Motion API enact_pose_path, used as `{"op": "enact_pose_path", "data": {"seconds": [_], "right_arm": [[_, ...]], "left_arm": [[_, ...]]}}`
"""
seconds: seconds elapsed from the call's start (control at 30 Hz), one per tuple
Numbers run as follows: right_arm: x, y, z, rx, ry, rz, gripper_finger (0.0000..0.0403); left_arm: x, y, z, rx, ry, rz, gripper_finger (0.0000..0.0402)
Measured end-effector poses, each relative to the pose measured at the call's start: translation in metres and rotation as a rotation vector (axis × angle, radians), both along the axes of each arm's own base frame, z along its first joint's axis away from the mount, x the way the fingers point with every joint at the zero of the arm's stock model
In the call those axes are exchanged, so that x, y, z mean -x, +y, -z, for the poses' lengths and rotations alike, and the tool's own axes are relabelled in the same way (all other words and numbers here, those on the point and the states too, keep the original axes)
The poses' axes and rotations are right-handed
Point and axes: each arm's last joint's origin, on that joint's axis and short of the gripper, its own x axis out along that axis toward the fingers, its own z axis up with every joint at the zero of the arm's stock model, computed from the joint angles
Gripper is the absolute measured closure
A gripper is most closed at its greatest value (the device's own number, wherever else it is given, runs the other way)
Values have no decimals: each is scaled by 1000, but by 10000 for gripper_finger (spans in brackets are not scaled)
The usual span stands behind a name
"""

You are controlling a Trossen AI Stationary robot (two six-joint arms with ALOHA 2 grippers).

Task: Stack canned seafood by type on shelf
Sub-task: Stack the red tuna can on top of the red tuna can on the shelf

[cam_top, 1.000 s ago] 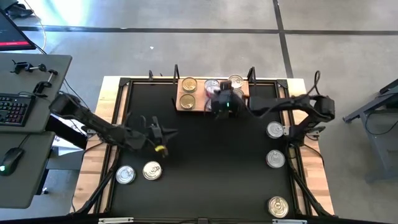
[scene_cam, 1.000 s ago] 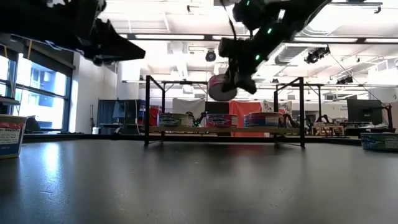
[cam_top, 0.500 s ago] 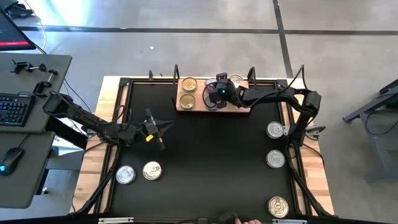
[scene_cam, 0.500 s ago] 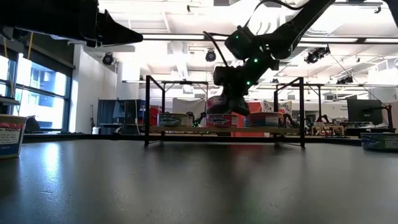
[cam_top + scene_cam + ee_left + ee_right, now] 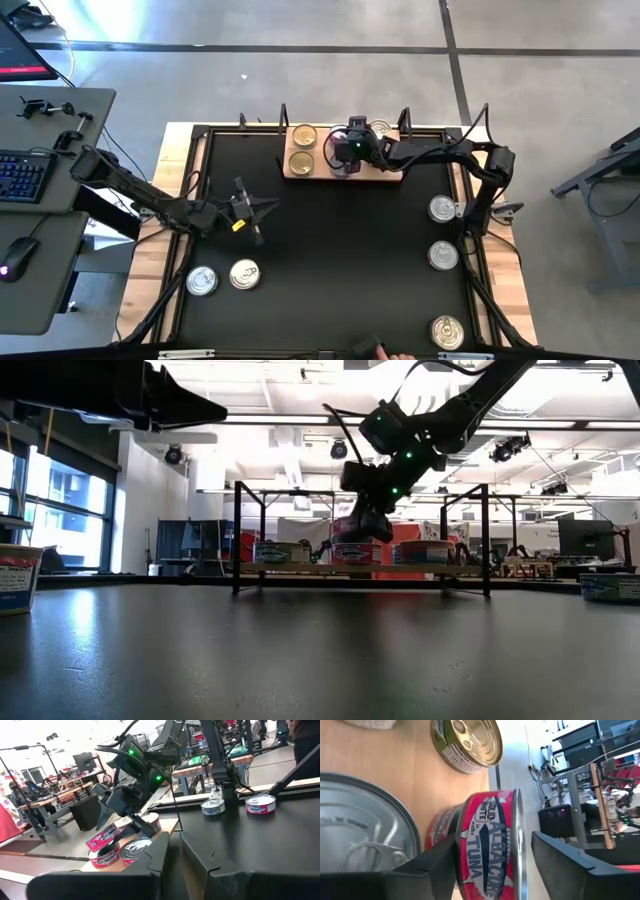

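Broad open stretch across the middle of the black surface [image 5: 340, 250], bare between the shelf [image 5: 310, 172] and the near edge. Left flank narrowed by two tins [image 5: 222, 277] and the left gripper [image 5: 262, 208] above. Right edge lined by three tins [image 5: 443, 256]. Shelf middle blocked by the right gripper [image 5: 340, 152], black posts [image 5: 236, 535] at both ends.

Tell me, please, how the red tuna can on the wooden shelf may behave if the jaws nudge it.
The red tuna can looks like stiff metal, so it should not dent easily. It is flat and low, so it will probably slide rather than tip. It seems to sit on another can on the shelf, so a nudge might slide it off.
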Motion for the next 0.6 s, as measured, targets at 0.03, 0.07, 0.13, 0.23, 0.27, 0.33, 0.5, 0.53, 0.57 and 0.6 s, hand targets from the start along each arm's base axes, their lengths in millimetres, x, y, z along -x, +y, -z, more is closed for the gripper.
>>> {"op": "enact_pose_path", "data": {"seconds": [0.03,0.07,0.13,0.23,0.27,0.33,0.5,0.53,0.57,0.6], "right_arm": [[0,0,0,-6,-5,-3,163],[0,0,0,-12,-10,-10,162],[-1,0,0,-8,-10,-22,160],[0,-1,-1,3,1,-29,159],[0,-1,-1,3,1,-29,159],[0,-1,-1,0,-3,-24,159],[0,-2,-1,-2,-9,-21,158],[0,-2,-1,-1,-10,-21,158],[-1,-1,-1,-3,-17,-21,158],[-2,1,-2,-9,-33,-12,158]], "left_arm": [[0,-1,0,0,0,3,367],[0,-1,0,0,0,4,367],[0,-1,0,0,0,4,367],[0,-1,0,-2,2,4,367],[0,-1,0,-2,4,4,367],[0,-1,1,-4,9,4,367],[0,-1,2,-4,15,4,367],[0,-1,2,0,17,4,367],[0,-1,2,4,19,4,367],[0,-1,3,9,21,4,367]]}}
